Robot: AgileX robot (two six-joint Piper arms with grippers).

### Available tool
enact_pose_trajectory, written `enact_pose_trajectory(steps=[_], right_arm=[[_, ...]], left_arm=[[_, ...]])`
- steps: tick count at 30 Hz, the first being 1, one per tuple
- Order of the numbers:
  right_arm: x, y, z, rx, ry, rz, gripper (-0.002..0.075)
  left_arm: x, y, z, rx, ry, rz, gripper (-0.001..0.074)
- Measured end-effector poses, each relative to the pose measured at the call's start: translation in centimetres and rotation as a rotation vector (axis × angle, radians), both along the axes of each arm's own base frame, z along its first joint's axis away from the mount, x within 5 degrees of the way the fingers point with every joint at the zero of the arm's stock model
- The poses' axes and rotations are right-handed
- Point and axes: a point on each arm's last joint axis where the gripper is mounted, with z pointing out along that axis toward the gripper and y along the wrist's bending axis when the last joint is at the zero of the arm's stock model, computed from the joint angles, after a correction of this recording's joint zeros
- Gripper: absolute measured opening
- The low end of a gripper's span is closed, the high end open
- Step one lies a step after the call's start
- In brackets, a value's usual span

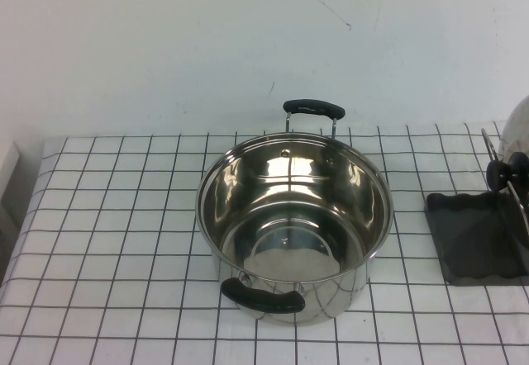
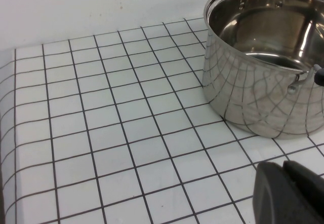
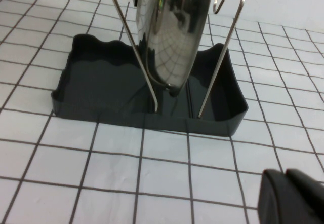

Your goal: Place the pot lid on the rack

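Right wrist view shows the right gripper (image 3: 292,196) low over the worktop (image 3: 167,176), jaws pressed together, near the rack (image 3: 152,89) where the pot lid (image 3: 174,29) stands on edge. Back it straight away from the wires. Left gripper (image 2: 289,192), jaws together too, sits beside the pot (image 2: 263,67).

High view: raised, angled down over desk (image 1: 107,216), pot (image 1: 293,216) central.
Left wrist: low, close beside pot (image 2: 263,62).
Right wrist: low, facing rack (image 3: 152,57).

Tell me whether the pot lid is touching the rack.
Touching. In the right wrist view the pot lid stands on edge between the rack wires, its lower rim resting in the tray. The right gripper sits apart, near the camera.
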Motion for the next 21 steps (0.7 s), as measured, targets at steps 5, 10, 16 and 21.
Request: enact_pose_trajectory(steps=[5, 10, 16, 21], right_arm=[[0.0, 0.0, 0.0, 0.000, 0.000, 0.000, -0.0001], [0.0, 0.0, 0.0, 0.000, 0.000, 0.000, -0.0001], [0.0, 0.0, 0.0, 0.000, 0.000, 0.000, -0.0001], [0.0, 0.0, 0.0, 0.000, 0.000, 0.000, -0.0001]], left_arm=[[0.0, 0.0, 0.0, 0.000, 0.000, 0.000, -0.0002], [0.1, 0.0, -0.1, -0.002, -0.003, 0.001, -0.0002], [1.1, 0.3, -1.6, 0.035, -0.153, 0.046, -0.0002], [1.6, 0.4, -4.1, 0.058, -0.326, 0.079, -0.0002]])
